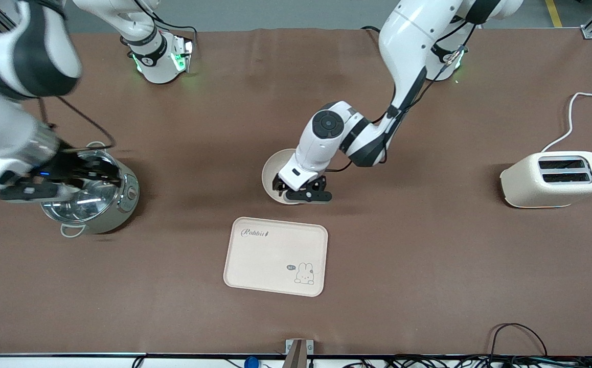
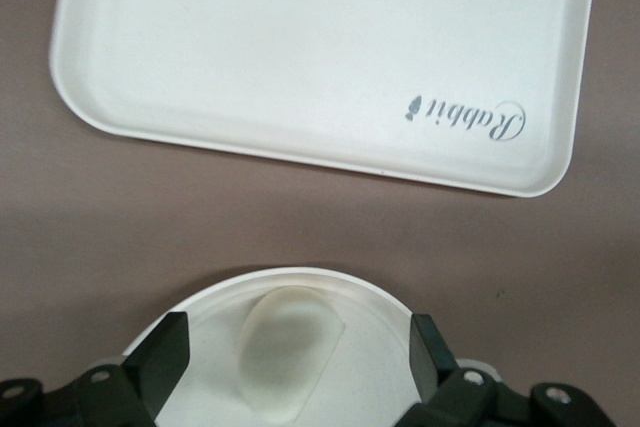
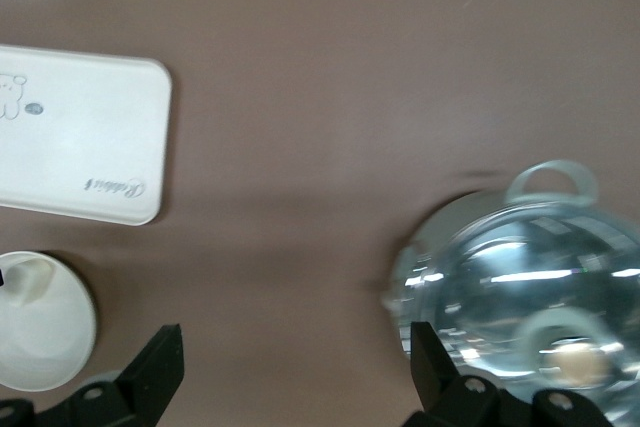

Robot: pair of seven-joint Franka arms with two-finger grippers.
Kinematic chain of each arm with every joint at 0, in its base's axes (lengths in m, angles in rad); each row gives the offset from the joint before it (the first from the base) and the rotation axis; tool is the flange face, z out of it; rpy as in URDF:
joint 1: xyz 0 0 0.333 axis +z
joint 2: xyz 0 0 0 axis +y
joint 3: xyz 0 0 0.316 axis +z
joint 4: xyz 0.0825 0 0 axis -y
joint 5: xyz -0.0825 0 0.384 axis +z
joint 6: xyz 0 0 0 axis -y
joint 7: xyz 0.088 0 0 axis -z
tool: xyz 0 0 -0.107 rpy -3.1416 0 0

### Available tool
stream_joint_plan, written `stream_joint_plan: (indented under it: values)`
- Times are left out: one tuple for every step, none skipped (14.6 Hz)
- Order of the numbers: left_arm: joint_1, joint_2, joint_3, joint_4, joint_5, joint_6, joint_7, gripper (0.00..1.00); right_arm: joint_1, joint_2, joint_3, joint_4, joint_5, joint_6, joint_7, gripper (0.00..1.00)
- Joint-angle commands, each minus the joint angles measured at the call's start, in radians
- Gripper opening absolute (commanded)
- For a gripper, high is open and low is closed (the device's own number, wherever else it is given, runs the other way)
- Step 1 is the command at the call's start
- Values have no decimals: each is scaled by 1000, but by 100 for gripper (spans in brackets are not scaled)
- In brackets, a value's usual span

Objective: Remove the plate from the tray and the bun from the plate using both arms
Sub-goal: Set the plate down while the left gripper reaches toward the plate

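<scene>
The rectangular tray with "Rabbit" lettering lies bare on the table; it also shows in the left wrist view and the right wrist view. The round plate rests on the table, farther from the front camera than the tray. In the left wrist view the bun lies on the plate. My left gripper is open just over the plate, its fingers on either side of the bun. My right gripper is open and empty over the steel pot.
A steel pot with handles stands toward the right arm's end of the table; it also shows in the right wrist view. A cream toaster with a white cord stands toward the left arm's end. Cables run along the front edge.
</scene>
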Motion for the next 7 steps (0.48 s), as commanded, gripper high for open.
stream_joint_plan:
  values:
    - [-29,38,17,28,20,21,-42,97,-124,6,23,64,-57,-52,-172,100]
    - [-32,40,20,25,21,21,-56,97,-167,6,26,67,-59,-55,-234,100]
    - [-33,40,20,23,26,21,-74,97,-182,6,26,67,-59,-55,-275,100]
    - [-33,39,20,20,35,21,-96,97,-184,6,27,70,-57,-55,-288,100]
    - [-35,40,20,19,49,21,-116,95,-181,7,27,71,-59,-53,-291,100]
    - [-39,49,20,19,61,21,-126,89,-179,8,29,75,-59,-53,-293,100]
    - [-40,52,20,19,72,21,-128,73,-176,8,30,88,-60,-53,-293,100]
